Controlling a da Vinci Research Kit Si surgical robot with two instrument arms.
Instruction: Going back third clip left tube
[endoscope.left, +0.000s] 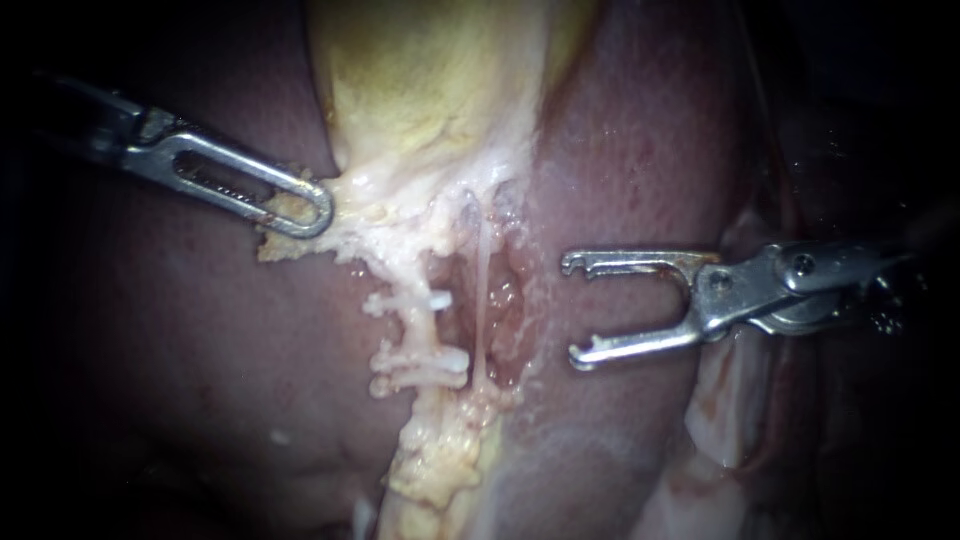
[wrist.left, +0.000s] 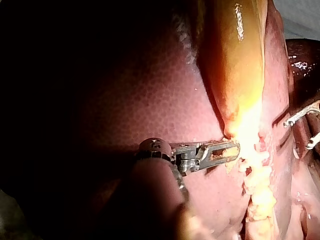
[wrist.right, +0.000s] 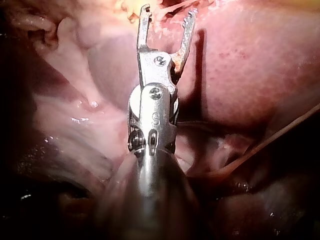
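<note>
Because its jaws stand wide apart with nothing between them, the right instrument (endoscope.left: 574, 309) reads as unloaded. That fits a step of backing away from the tubes rather than closing on them. Its two thin prongs point toward the opened patch of tissue but touch none of it. In the right wrist view the right instrument (wrist.right: 167, 12) again shows both prongs bare, with the pale tissue just ahead of them.

Nearest those prongs runs the right tube (endoscope.left: 483, 290), a thin pale strand with no clip on it. Beyond that strand, on its far side from the right instrument, lies the left tube (endoscope.left: 418, 328), thicker and whiter. It carries what look like three white clips: an upper clip (endoscope.left: 410, 300), a middle clip (endoscope.left: 425, 358) and a lower clip (endoscope.left: 400, 384), the last two close together. So the left tube sits apart from the open jaws, with the right tube between them.

Farther out, the left instrument (endoscope.left: 300, 205) has its jaws clamped on the fatty tissue (endoscope.left: 375, 205) at the foot of the gallbladder (endoscope.left: 430, 70). This is likely to draw that tissue sideways so both tubes stay stretched and exposed against the liver (endoscope.left: 640, 130). The left wrist view shows the same hold — the left instrument (wrist.left: 227, 149) biting the yellow-white fringe.
</note>
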